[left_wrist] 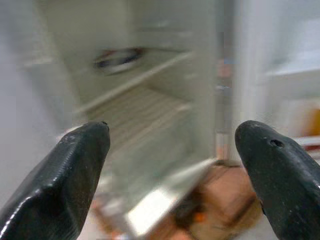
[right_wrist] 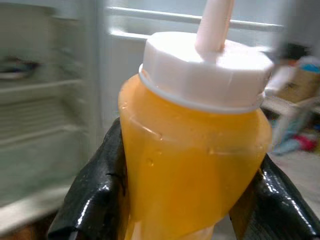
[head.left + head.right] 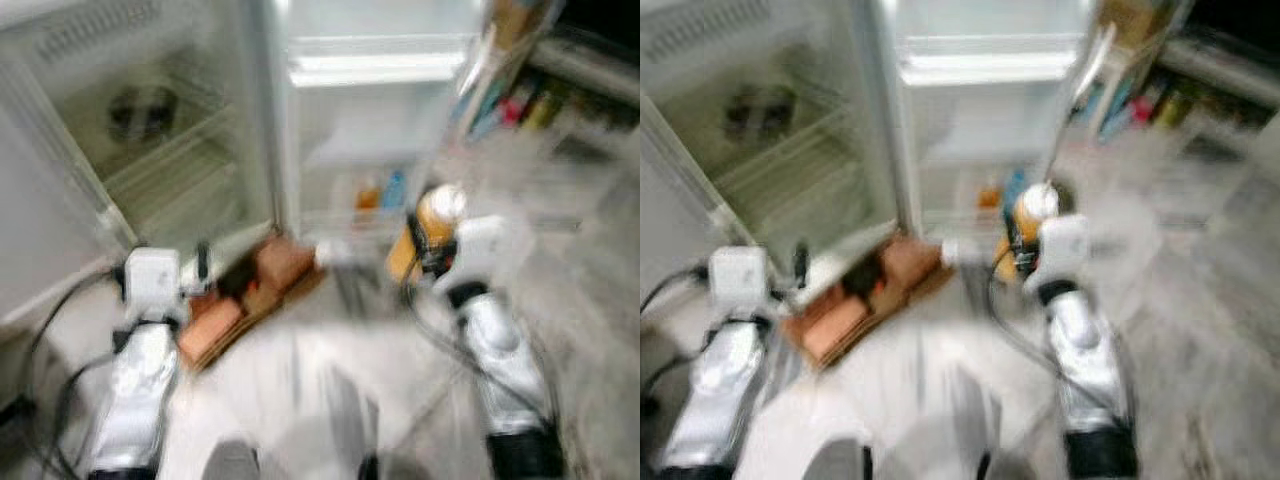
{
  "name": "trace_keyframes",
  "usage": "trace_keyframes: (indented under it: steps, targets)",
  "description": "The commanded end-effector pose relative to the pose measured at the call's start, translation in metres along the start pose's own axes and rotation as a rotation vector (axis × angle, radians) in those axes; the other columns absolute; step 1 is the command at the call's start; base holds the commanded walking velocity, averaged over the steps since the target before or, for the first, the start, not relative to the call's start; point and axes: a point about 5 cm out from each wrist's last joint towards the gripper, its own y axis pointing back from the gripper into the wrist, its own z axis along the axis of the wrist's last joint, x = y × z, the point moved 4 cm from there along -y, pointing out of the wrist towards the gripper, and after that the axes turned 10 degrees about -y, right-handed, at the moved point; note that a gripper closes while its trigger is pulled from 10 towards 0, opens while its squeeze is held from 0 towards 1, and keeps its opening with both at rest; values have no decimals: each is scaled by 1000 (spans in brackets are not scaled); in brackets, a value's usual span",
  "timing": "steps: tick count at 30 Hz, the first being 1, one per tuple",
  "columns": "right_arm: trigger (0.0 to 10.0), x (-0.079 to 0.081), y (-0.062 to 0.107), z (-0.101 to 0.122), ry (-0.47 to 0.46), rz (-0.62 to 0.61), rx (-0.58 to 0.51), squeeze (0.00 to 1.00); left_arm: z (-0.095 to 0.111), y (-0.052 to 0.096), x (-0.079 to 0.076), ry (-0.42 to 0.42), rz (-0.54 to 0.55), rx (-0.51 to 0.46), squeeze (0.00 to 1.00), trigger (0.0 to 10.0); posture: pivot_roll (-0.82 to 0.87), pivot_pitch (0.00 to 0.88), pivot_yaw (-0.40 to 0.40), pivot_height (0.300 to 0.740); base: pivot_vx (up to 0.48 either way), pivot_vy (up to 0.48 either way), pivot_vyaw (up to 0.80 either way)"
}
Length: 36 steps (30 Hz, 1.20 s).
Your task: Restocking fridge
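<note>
A: Where's the juice bottle (image 2: 192, 145)?

B: Clamped between the right gripper (image 3: 432, 255) fingers, upright, white cap on top, long axis vertical. Head views blurred.

A: Fridge?

B: Open fridge (image 3: 170, 140) lies ahead and to the left of the bottle; door shelves (image 3: 375, 68) straight ahead. A dark dish (image 1: 119, 59) sits on an upper shelf.

A: Left gripper (image 1: 175, 165)?

B: Spread wide, empty, nearer the compartment.
</note>
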Motion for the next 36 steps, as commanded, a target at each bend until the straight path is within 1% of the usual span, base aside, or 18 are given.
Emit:
trace_keyframes:
  steps: [1, 5, 7, 9, 11, 13, 15, 19, 26, 36]
  targets:
    - [10000, -11, -2, 12, 31, -23, -32, 0, 7, -2, -6, 11, -18, -20, 0, 10000, 52, 134, -30, 740, 0, 0, 0]
    - [10000, -14, -3, 14, 47, -36, -36, 0, 9, -2, -7, 11, -25, -27, 0, 10000, 52, 137, -27, 740, 0, 0, 0]
    - [10000, -16, -3, 14, 49, -54, -35, 0, 10, -1, -10, 22, -55, -34, 0, 10000, 52, 136, -22, 740, 0, 0, 0]
    - [10000, -14, -3, 11, 51, -58, -29, 0, 13, -1, -15, 48, -95, -46, 0, 10000, 54, 134, -21, 740, 0, 0, 0]
    - [10000, -13, -3, 10, 48, -58, -27, 0, 15, -1, -16, 52, -101, -54, 0, 10000, 54, 133, -22, 740, 0, 0, 0]
    - [10000, -14, -2, 6, 24, -70, -6, 0, 17, -1, -17, 66, -111, -62, 0, 10000, 54, 130, -26, 740, 0, 0, 0]
    - [10000, -14, -2, 6, 29, -71, -5, 0, 17, -1, -18, 68, -114, -63, 0, 10000, 53, 130, -29, 740, 0, 0, -278]
    - [10000, -14, -1, 5, 31, -61, -4, 0, 16, 1, -20, 76, -123, -63, 0, 10000, 52, 128, -37, 740, 291, 0, -728]
    - [10000, -14, -3, 4, 37, -45, 7, 0, 15, 3, -24, 82, -127, -60, 0, 10000, 51, 126, -47, 740, 476, 0, 0]
    - [10000, -13, -3, 3, 41, -42, 13, 0, 14, 2, -23, 84, -118, -54, 0, 10000, 45, 138, -48, 740, 480, 0, 0]
